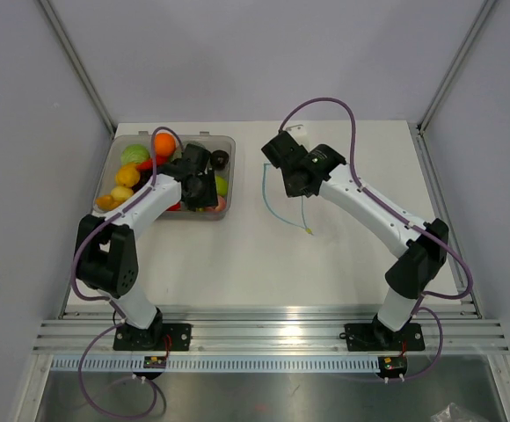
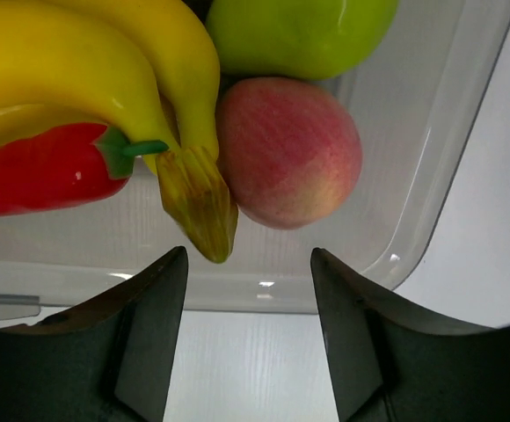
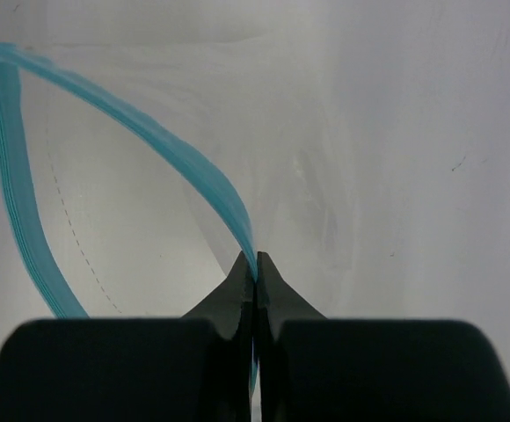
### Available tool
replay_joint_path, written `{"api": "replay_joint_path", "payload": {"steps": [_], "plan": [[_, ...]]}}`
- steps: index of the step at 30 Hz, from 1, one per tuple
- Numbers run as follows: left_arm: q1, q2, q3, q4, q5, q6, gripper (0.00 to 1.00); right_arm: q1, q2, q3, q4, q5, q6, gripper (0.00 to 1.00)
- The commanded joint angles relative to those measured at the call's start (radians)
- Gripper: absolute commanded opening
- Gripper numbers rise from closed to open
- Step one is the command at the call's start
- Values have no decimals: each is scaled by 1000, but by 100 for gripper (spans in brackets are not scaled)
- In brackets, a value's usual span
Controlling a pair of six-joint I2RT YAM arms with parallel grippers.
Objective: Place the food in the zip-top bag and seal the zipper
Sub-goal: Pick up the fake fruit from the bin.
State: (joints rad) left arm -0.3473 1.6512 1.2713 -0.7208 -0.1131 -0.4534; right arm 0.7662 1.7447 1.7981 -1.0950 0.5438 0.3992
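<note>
Left tool (image 2: 248,264): jaws stand apart with nothing between them. It is poised at the tray's (image 2: 431,176) near wall. The banana bunch (image 2: 149,79) has its stem end pointing into the gap, with the peach (image 2: 286,149) touching it on one side and the red piece (image 2: 44,167) on the other.

Right tool (image 3: 255,264): pinched fully shut on the zipper (image 3: 158,141), lifting one lip of the zip-top bag (image 3: 149,264). The bag lies on the table (image 1: 325,255) to the right of the tray.

Risks, in my judgement:
- A grip on the tapered stem alone could slip or swing the bunch.
- The peach may be knocked aside, or a finger may catch the tray wall.
- The thin strip could pull free and let the mouth collapse.

Only the wrist views show the stem and the pinch. Only the top view shows that bag and tray lie apart.
</note>
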Motion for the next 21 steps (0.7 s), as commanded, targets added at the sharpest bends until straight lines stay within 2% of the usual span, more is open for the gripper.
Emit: {"api": "replay_joint_path", "payload": {"steps": [1,4,9,13,16,17,18,21], "plan": [[-9,15,-19,115,-109,-62,57,7,-42,-9,32,-13,7,0],[-10,16,-41,155,-154,-67,55,7,-50,-19,41,-24,9,0],[-10,22,-61,190,-206,-70,58,5,-54,-32,56,-45,12,0],[-10,35,-73,227,-232,-59,57,5,-57,-40,69,-65,10,0],[-10,56,-56,222,-250,-56,45,7,-60,-49,73,-74,13,0],[-10,56,-49,213,-252,-56,38,5,-60,-57,76,-77,13,0],[-13,52,-40,187,-250,-56,26,7,-66,-59,75,-79,15,0],[-21,-10,14,108,-237,-57,3,5,-80,-75,76,-73,21,0]]}}
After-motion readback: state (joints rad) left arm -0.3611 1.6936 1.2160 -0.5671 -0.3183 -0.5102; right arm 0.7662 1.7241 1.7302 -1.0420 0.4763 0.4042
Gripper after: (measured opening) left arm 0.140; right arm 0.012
